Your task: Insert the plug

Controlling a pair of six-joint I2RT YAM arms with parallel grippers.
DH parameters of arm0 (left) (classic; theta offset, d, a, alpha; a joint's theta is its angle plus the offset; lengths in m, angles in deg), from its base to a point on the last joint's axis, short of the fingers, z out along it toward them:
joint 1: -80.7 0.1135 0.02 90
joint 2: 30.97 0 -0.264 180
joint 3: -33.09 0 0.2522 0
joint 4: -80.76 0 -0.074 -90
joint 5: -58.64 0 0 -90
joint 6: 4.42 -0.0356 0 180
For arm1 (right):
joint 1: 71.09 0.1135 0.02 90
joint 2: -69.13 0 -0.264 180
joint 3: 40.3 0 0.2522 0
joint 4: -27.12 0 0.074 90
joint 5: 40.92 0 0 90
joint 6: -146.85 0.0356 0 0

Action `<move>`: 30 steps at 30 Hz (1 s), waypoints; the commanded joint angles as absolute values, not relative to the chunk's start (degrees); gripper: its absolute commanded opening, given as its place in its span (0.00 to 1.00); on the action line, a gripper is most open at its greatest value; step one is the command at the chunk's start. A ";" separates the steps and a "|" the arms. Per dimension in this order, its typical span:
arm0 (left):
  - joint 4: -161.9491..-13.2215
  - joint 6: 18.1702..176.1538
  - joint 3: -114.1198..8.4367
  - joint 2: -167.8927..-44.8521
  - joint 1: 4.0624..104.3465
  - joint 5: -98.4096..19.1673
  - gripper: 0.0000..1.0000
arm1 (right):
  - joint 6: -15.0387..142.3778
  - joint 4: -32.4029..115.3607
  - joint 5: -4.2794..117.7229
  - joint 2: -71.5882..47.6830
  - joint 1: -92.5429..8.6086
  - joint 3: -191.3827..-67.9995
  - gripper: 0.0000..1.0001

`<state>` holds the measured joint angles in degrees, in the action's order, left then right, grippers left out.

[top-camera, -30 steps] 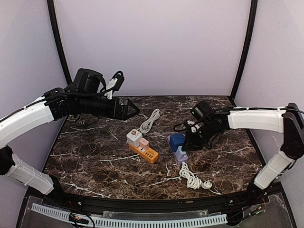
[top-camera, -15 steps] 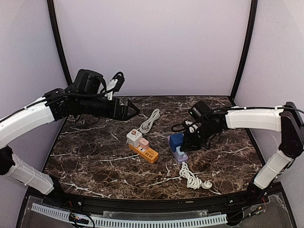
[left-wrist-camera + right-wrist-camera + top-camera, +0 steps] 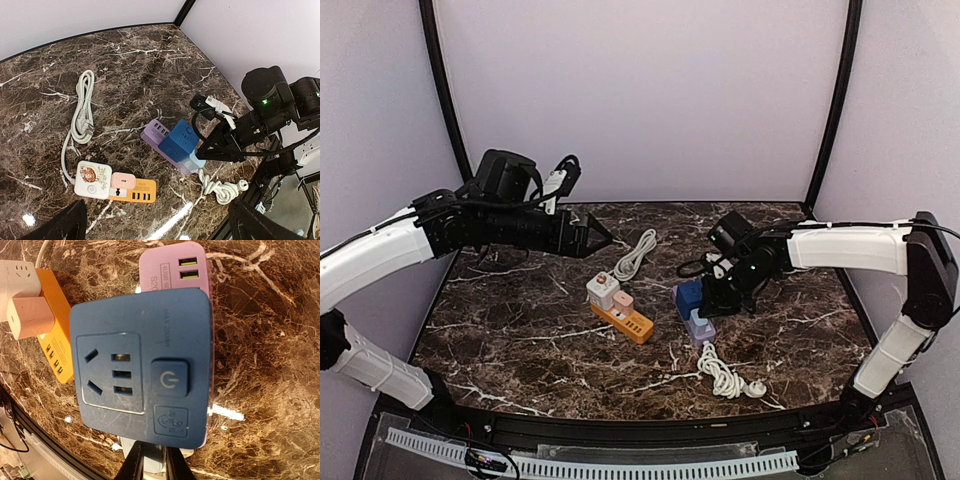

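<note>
A purple power strip [image 3: 701,329] lies mid-table and carries a blue cube adapter [image 3: 691,295]; both show in the right wrist view, strip [image 3: 175,267] and cube [image 3: 142,370]. A pale blue plug [image 3: 152,456] sits on the strip just beside the cube. My right gripper [image 3: 151,464] is shut on this plug, low over the strip; it also shows in the top view [image 3: 705,307]. My left gripper [image 3: 598,235] hangs high over the back left, open and empty, its fingers [image 3: 67,225] wide apart.
An orange power strip [image 3: 632,323] with a white adapter [image 3: 603,290] and a pink plug [image 3: 623,301] lies left of the purple one. A white cable [image 3: 635,254] lies behind, and a coiled white cord [image 3: 724,378] in front. Black frame posts stand at the back corners.
My right gripper has shifted slightly left, closer against the blue cube, still holding the pale blue plug. My left arm has barely moved.
</note>
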<state>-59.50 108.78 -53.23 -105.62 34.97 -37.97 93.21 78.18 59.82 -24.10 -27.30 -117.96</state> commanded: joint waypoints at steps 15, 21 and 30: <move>-59.97 109.19 -53.01 -104.69 35.26 -38.28 1.00 | 92.99 85.13 52.68 -27.90 -26.91 -115.75 0.14; -60.20 109.07 -53.57 -105.53 35.26 -38.56 1.00 | 92.89 88.21 52.04 -25.59 -26.89 -118.55 0.16; -60.69 108.75 -54.24 -106.30 35.26 -38.68 1.00 | 90.82 88.26 54.66 -21.23 -26.82 -123.09 0.32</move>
